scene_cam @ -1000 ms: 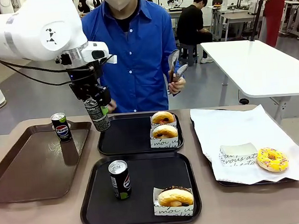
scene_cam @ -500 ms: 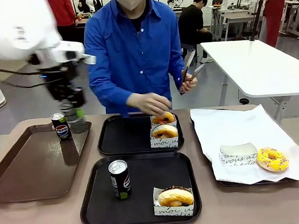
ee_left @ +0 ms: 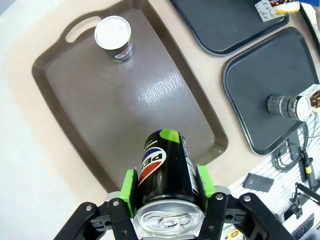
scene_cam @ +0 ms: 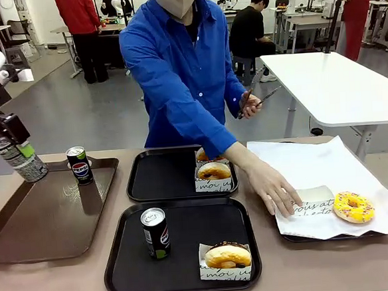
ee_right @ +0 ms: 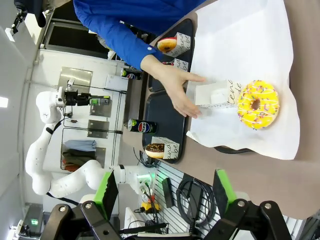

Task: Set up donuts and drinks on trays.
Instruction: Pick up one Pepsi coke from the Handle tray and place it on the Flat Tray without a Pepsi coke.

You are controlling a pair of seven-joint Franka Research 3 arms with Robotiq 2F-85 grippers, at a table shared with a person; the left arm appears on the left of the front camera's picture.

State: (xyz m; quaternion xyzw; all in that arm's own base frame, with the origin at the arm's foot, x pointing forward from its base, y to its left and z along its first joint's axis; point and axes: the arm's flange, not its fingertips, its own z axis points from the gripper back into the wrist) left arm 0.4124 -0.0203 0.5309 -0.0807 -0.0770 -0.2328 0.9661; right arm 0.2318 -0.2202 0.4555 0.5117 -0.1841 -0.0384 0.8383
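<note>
Swung away from the far black tray [scene_cam: 163, 181] toward the table's left side: left gripper [scene_cam: 8, 142], clamped on the black can with the green base [scene_cam: 22, 161], held tilted in the air above the brown tray. Seen from the left wrist, green pads pressed against both sides of that can [ee_left: 167, 170], with the brown tray [ee_left: 100, 110] below and another can [ee_left: 114, 37] standing near its handle end. Also moved: person's hand [scene_cam: 273, 186], now reaching across to the white paper sleeve [scene_cam: 311, 200] on the paper-lined tray [scene_cam: 295, 158] at the table's right side, just beside the yellow donut [scene_cam: 353, 206]; tongs kept in the other hand. Right gripper [ee_right: 162, 197] spread wide, empty, hanging beside that same tray.

Unchanged on the near black tray [scene_cam: 123, 270]: one can [scene_cam: 155, 233] and a sleeved donut [scene_cam: 227, 256]. On the far black tray, two sleeved donuts [scene_cam: 213, 172] at its right edge, no drink yet.

Meaning for the task, probably: drink for the far tray carried off instead of set down, so that tray remains incomplete.
</note>
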